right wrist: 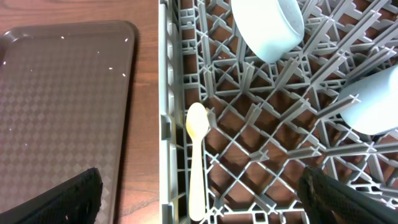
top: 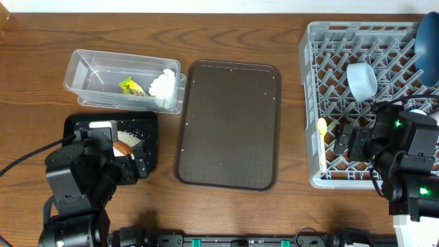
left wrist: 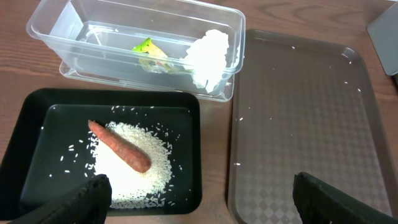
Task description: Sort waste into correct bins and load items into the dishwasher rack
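Note:
The short orange carrot piece [left wrist: 118, 147] lies on a heap of white rice [left wrist: 134, 167] in the black tray [left wrist: 36, 127]. Behind it, the clear tub [left wrist: 81, 25] holds the yellow-green wrapper [left wrist: 149, 55] and the crumpled tissue [left wrist: 208, 56]. My left gripper [left wrist: 202, 202] hovers open and empty over the tray. The grey rack [top: 322, 41] holds the pale blue bowl [top: 361, 79], the dark blue plate [top: 429, 41], a pale cup [right wrist: 373, 102] and the yellow spoon [right wrist: 197, 155]. Above the spoon, my right gripper [right wrist: 202, 199] stands open, holding nothing.
A large flat brown serving tray [top: 230, 123] lies between the bins and the rack, with a few stray rice grains on it. The rack's left wall [right wrist: 166, 124] stands between that tray and the spoon. Both arm bases sit along the table's near edge.

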Controlling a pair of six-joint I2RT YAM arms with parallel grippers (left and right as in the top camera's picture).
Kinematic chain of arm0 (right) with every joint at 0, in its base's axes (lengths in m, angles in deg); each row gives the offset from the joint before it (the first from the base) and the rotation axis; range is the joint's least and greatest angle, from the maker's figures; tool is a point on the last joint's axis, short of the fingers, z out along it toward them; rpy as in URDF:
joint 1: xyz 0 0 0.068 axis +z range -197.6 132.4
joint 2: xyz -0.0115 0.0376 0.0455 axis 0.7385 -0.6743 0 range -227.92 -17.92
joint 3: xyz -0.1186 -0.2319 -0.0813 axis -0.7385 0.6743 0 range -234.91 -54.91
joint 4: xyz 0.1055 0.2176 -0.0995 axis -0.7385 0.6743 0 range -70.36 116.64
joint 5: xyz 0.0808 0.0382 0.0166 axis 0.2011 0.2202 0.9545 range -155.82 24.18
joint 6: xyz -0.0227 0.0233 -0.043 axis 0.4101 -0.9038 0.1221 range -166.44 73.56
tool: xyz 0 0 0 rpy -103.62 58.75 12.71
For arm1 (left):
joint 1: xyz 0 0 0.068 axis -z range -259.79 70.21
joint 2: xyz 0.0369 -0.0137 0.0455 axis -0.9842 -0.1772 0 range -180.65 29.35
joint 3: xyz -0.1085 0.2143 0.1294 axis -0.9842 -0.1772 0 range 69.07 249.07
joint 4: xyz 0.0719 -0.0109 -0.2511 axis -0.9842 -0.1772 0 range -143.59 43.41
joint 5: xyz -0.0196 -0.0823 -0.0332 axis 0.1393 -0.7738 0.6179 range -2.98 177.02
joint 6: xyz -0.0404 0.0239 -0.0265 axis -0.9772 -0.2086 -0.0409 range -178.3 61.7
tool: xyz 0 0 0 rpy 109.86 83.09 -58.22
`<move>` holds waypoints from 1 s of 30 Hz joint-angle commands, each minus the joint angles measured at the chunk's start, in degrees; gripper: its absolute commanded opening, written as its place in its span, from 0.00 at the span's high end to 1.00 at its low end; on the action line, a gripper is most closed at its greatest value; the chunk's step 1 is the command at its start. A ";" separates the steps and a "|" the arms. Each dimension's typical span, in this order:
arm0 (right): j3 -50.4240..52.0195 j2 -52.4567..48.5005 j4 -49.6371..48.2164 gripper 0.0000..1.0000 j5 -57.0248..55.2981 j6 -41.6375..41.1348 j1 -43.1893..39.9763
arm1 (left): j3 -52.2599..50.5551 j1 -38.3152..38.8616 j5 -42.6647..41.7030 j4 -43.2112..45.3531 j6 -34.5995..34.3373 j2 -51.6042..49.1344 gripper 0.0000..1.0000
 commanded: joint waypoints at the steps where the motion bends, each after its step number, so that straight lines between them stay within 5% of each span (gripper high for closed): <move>1: 0.37 0.24 0.24 0.01 0.24 0.52 -1.01 | -0.44 0.17 0.48 0.07 0.57 0.04 0.06; 18: 1.07 2.32 0.02 0.01 -2.23 1.77 -0.94 | -0.44 0.17 0.48 0.07 0.57 0.04 0.05; 30: 30.95 26.36 -40.65 0.01 -5.70 9.94 8.81 | -0.44 0.17 0.48 0.07 0.57 0.04 0.05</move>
